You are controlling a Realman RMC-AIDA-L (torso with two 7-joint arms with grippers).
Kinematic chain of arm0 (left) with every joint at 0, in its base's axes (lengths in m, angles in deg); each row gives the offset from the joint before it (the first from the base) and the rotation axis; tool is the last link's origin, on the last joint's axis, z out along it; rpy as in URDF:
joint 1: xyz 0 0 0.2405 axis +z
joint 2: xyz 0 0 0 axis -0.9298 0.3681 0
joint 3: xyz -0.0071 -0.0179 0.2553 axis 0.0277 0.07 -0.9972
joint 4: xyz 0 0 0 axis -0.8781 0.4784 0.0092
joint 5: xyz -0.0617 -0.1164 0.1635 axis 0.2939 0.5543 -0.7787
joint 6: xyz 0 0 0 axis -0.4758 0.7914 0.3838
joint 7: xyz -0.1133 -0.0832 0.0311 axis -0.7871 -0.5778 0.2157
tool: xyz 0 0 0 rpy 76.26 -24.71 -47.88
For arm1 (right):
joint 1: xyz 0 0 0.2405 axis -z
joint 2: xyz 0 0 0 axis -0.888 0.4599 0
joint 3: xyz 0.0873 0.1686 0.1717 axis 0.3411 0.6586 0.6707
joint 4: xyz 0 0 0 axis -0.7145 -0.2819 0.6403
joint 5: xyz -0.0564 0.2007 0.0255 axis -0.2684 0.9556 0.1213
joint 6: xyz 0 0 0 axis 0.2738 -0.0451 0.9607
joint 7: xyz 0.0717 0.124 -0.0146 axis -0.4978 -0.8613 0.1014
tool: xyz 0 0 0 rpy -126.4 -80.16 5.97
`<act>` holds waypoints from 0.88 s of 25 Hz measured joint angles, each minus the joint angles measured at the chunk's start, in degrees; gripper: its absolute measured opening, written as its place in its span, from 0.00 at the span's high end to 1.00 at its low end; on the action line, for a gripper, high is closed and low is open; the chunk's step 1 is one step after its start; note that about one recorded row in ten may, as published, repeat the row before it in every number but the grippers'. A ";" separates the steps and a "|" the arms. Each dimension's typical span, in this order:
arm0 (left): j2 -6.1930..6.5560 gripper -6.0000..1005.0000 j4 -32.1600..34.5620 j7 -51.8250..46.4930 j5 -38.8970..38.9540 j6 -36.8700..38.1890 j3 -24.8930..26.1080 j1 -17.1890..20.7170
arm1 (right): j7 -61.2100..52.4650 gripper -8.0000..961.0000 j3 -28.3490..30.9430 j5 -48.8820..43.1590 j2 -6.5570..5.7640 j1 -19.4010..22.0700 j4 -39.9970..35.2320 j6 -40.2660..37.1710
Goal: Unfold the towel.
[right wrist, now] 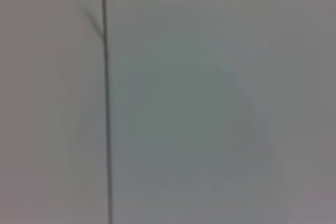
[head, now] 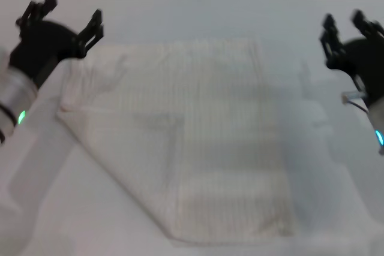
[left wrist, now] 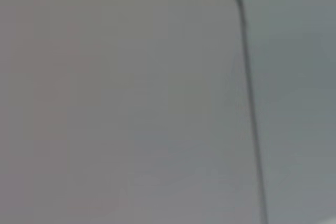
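Black claws, silver wrists, green and blue lights

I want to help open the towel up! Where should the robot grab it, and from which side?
Probably the pointed corner of the towel on the robot's left, where a slanted folded edge runs toward the front. That corner sticks out on the table, so the open left claw nearby could come in from the left. The open right claw hovers off to the right of the towel.

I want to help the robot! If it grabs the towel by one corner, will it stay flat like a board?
Probably not. The towel lies soft, with one side folded over, so it would likely droop. It looks light. The open left claw and open right claw hover apart from it.
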 joint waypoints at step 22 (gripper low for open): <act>-2.10 0.15 -47.24 28.22 17.18 -92.25 11.09 -5.33 | 1.57 0.98 63.29 -22.56 4.91 -36.00 -1.26 -107.17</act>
